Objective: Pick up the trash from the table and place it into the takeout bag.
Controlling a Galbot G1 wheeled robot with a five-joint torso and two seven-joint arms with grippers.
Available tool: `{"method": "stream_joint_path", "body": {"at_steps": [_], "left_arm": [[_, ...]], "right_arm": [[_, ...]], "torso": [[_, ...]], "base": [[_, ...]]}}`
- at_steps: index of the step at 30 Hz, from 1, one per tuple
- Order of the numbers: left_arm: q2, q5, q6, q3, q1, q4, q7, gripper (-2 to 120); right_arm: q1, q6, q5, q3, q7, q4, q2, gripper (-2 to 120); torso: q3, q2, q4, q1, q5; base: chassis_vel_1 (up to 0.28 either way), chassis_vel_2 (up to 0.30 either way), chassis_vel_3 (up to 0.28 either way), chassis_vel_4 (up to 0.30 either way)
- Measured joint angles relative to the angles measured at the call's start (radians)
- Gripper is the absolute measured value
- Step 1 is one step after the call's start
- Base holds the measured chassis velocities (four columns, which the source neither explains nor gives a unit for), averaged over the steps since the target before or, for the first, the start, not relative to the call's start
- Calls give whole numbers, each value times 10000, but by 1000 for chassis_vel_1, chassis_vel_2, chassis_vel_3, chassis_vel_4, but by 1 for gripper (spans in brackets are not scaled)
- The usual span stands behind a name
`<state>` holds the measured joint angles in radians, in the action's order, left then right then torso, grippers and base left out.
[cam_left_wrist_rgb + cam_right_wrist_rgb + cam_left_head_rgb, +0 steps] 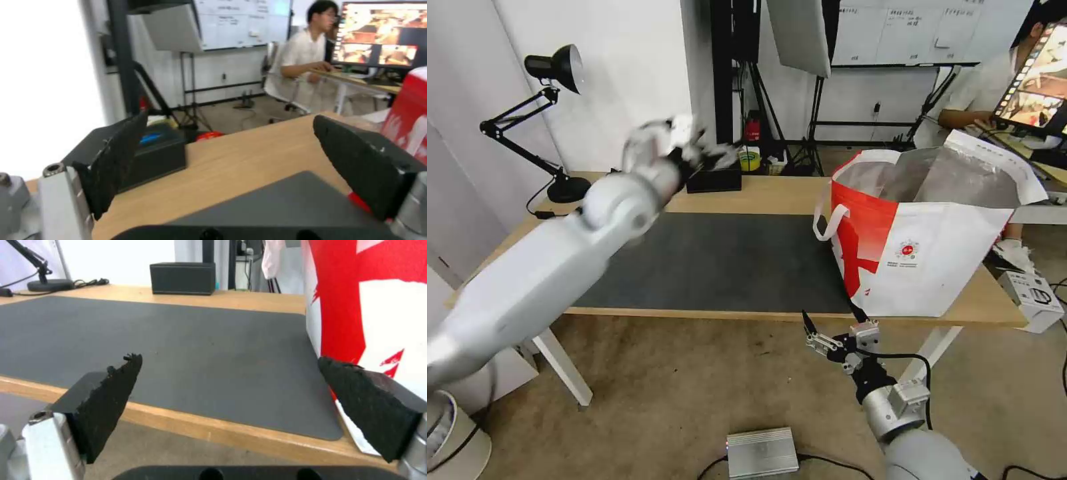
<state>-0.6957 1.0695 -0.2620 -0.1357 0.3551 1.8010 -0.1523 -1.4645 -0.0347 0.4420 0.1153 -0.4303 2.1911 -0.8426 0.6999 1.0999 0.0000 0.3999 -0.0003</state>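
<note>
Takeout bag (920, 260), red and white with silver lining, stands open just beyond the right gripper (834, 327), whose jaws are wide apart and hold nothing.

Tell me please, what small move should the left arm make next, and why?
Probably draw the left gripper back from the black box, which is not trash. Its jaws stand open, holding nothing, above the far side of the table; the right gripper is held open at the near edge, by the takeout bag.
</note>
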Motion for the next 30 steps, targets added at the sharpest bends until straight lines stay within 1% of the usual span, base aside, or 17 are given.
{"method": "stream_joint_path", "body": {"at_steps": [1, 3, 7, 8, 10, 11, 12, 14, 16, 17, 19, 20, 21, 26, 27, 29, 30], "left_arm": [[281, -186, 0, 721, 819, 284, 82, 100], [613, -438, 50, 1748, 2106, 694, 124, 100], [727, -563, 146, 2187, 2738, 833, 140, 100], [807, -739, 317, 2740, 3562, 977, 190, 100], [868, -911, 442, 3323, 4370, 1088, 218, 100], [868, -911, 442, 3323, 4370, 1088, 218, 100], [884, -1017, 519, 3768, 4925, 1151, 229, 100], [884, -1050, 545, 3921, 5111, 1176, 231, 100], [808, -1336, 737, 4987, 6449, 1302, 259, 100], [732, -1492, 834, 5295, 6870, 1308, 298, 100], [701, -1543, 866, 5389, 6990, 1308, 314, 100], [527, -1724, 972, 5719, 7421, 1304, 343, 100], [424, -1805, 1024, 5936, 7661, 1302, 377, 100], [228, -1945, 1124, 6441, 8214, 1356, 437, 100], [150, -1993, 1168, 6639, 8467, 1402, 474, 100], [-96, -2246, 1363, 7183, 9353, 1471, 592, 100], [-96, -2246, 1363, 7183, 9353, 1471, 592, 100]], "right_arm": [[0, 0, 0, 0, 0, 0, 1, 100], [0, 0, 0, -1, 0, 0, 1, 100], [0, 0, 1, 0, 0, 0, 1, 100], [0, 0, 0, -1, 1, 0, 0, 100], [0, 0, 1, -1, 1, 0, 1, 100], [0, 0, 1, -1, 1, 0, 1, 100], [0, 1, 0, -1, 0, 0, 1, 100], [0, 1, 1, 0, 0, 0, 0, 100], [0, 0, 0, 0, 0, 0, 0, 100], [0, 0, 0, -1, 0, 0, 0, 100], [0, 0, 0, 0, 0, 0, 0, 100], [0, 0, 0, -1, 0, 0, 0, 100], [0, 0, 0, 0, 1, 0, 0, 100], [0, 0, 0, 0, 0, 0, 1, 100], [0, 0, 0, -1, 0, 0, 1, 100], [0, 1, 0, -1, 0, 0, 0, 100], [0, 1, 0, -1, 0, 0, 0, 100]], "torso": [[0, 0, -3, 1, -3], [-1, 0, 1, 1, 1], [0, 0, 6, 0, -2], [-1, 1, 2, -1, -1], [-1, 1, -5, 0, 0], [-1, 1, -5, 0, 0], [0, 0, -4, 1, -1], [0, 1, -4, 1, 0], [0, 1, 2, 0, 4], [-1, 2, 3, -1, 2], [-1, 1, 3, -1, 1], [-1, 2, 5, -1, -2], [-1, 1, -1, -1, 0], [1, 1, -2, 1, 2], [1, 1, -6, 1, 5], [0, 1, -1, 0, 3], [0, 1, -1, 0, 3]], "base": [[0, 0, 0, 0], [0, 0, 0, 0], [0, 0, 0, 0], [0, 0, 0, 0], [0, 0, 0, 0], [0, 0, 0, 0], [0, 0, 0, 0], [0, 0, 0, 0], [0, 0, 0, 0], [0, 0, 0, 0], [0, 0, 0, 0], [0, 0, 0, 0], [0, 0, 0, 0], [0, 0, 0, 0], [0, 0, 0, 0], [0, 0, 0, 0], [0, 0, 0, 0]]}}
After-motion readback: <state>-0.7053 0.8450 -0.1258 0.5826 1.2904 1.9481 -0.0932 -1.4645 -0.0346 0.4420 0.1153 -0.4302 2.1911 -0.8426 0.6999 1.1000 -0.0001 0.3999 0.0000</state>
